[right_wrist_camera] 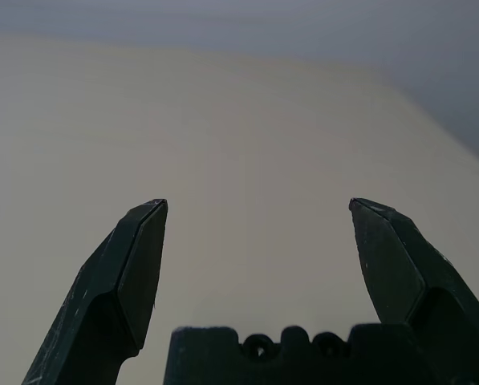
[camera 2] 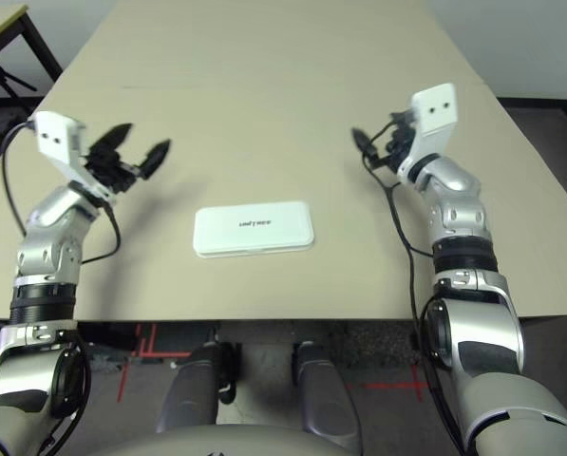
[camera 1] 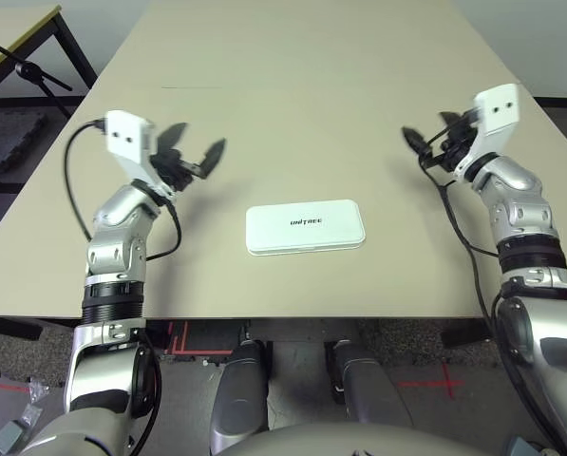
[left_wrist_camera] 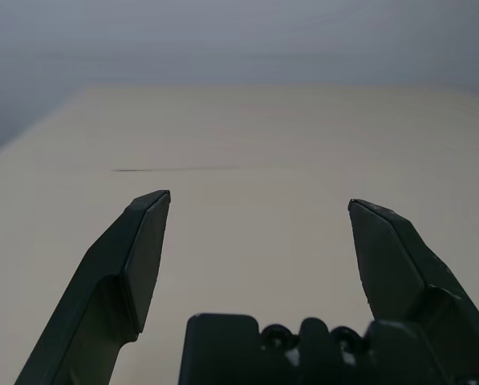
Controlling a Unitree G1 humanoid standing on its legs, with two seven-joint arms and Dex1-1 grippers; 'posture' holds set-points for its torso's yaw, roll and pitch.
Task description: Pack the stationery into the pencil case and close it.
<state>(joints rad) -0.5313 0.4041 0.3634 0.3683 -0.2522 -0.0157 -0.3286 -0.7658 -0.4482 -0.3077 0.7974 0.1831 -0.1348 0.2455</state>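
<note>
I had the pencil case [camera 1: 305, 227] lying flat on the table [camera 1: 292, 85] with its lid down, lettering up, and I saw no pens or other bits beside it, so I judged the stationery was already packed inside and the job was about finished. My left gripper [camera 1: 196, 156] was up off the table to the left of the case and well apart from it, jaws spread wide and holding nothing. My right gripper [camera 1: 427, 139] was well to the right of the case, also clear of the table, also spread with nothing between its fingers [right_wrist_camera: 135, 273]. I read that pose as deliberate: both arms moving wide of the case so nothing could knock the shut lid.
</note>
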